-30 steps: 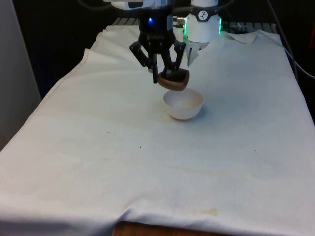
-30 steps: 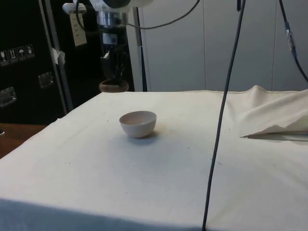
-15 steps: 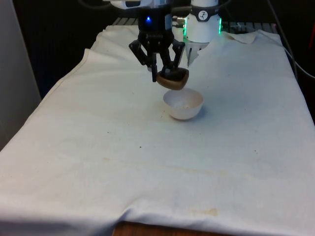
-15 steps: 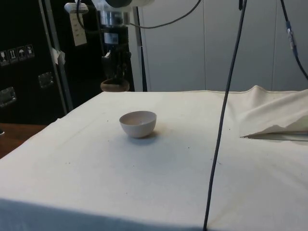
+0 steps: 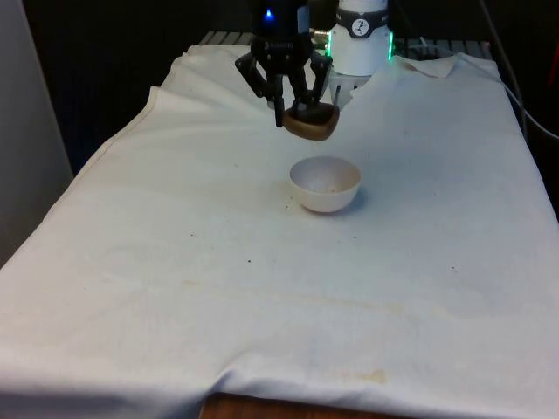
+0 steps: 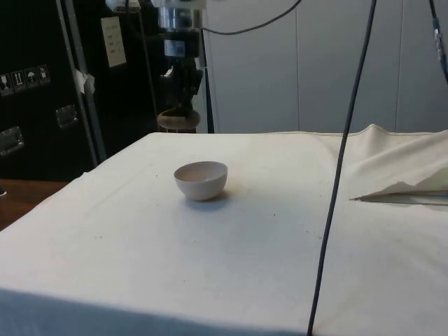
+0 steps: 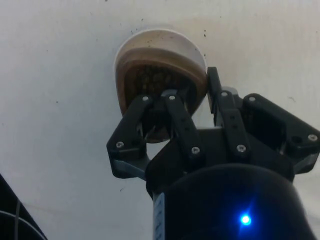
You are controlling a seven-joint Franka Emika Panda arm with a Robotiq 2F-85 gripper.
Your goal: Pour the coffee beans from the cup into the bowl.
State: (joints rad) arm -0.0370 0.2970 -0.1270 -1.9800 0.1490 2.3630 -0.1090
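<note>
Gripper (image 5: 295, 109) is clamped on the rim of the brown cup (image 5: 311, 124), one finger inside and one outside, holding it in the air above the white cloth (image 5: 175, 262). Cup sits above and a bit beyond the white bowl (image 5: 326, 184), toward the robot; in the side view cup (image 6: 176, 120) hangs well clear of bowl (image 6: 201, 180), not over its opening.

Step in hand, judged: carry phase; cup roughly upright, no pour under way. In the wrist view dark beans are visible inside the cup (image 7: 159, 75), so load appears largely aboard. A few specks lie in the bowl; can't tell if they are beans.

Next move calls for: bring cup back over bowl centre, lower close to the rim, then roll wrist so the lip tips toward the bowl. Grip is on one wall only, so tilt slowly; cup could pivot.

Cup: small, shallow, brown, wide mouth, pale inner rim. Bowl: plain white, rounded, standing upright on cloth.
</note>
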